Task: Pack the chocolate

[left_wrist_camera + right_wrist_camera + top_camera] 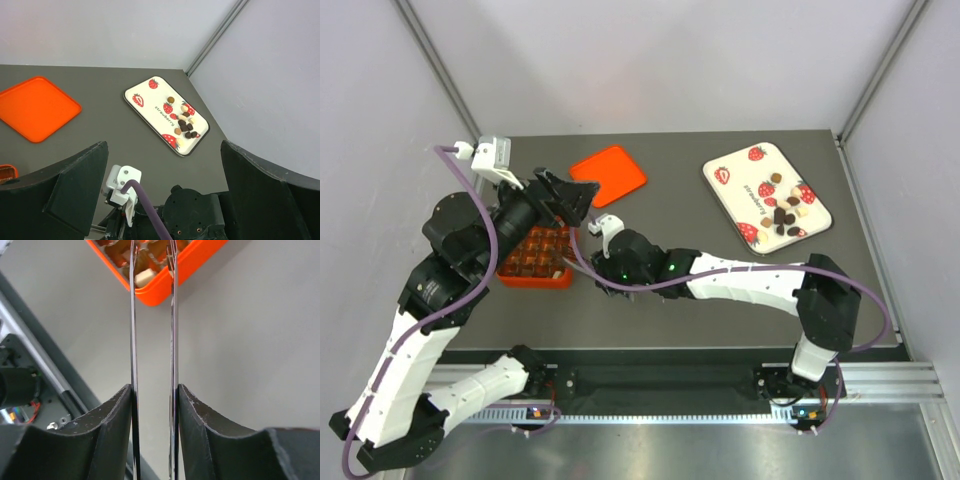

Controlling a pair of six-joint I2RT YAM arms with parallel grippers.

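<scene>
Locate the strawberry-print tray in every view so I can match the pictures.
Top external: the strawberry-print tray lies at the table's far right, with the chocolates mostly on its near half.
Left wrist: the tray lies diagonally, right of centre, near the wall corner.
Right wrist: not in view.
Shared landmark: the orange lid, left of the tray in both those views.

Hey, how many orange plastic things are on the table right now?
2. The flat orange lid lies at the back, centre-left; the orange compartment box sits nearer, on the left, its far side hidden under the left arm.
</scene>
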